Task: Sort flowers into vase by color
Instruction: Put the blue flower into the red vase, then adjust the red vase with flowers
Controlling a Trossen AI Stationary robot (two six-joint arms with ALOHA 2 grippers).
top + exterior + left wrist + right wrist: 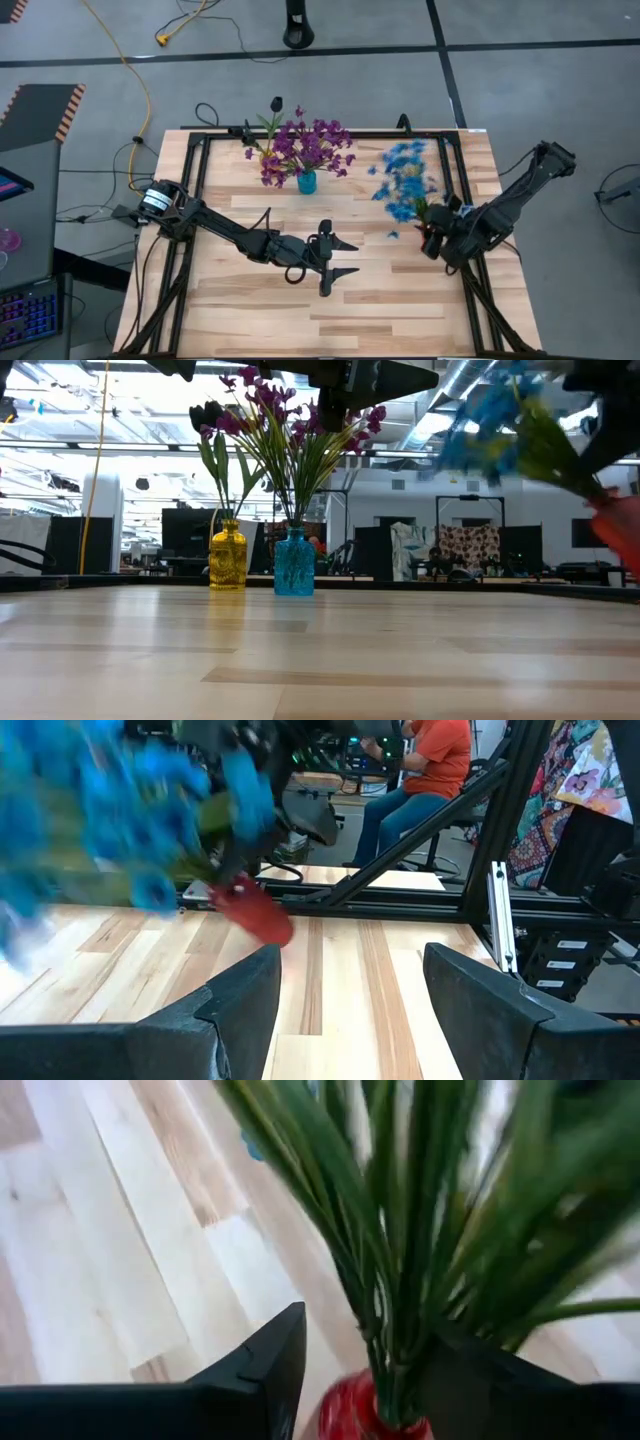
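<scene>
Fingers of the right gripper [432, 240] closed about a red vase [365, 1408] of blue flowers [403, 180], lifted off the table [400, 310] at right; left gripper [335, 267] spread wide, empty, mid-table.

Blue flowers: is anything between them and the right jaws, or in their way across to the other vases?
Nothing visible. The blue flowers sit in a red vase that the right gripper grips, jaws on either side. The left gripper waits open mid-table, off the line toward the purple flowers at the back.
</scene>
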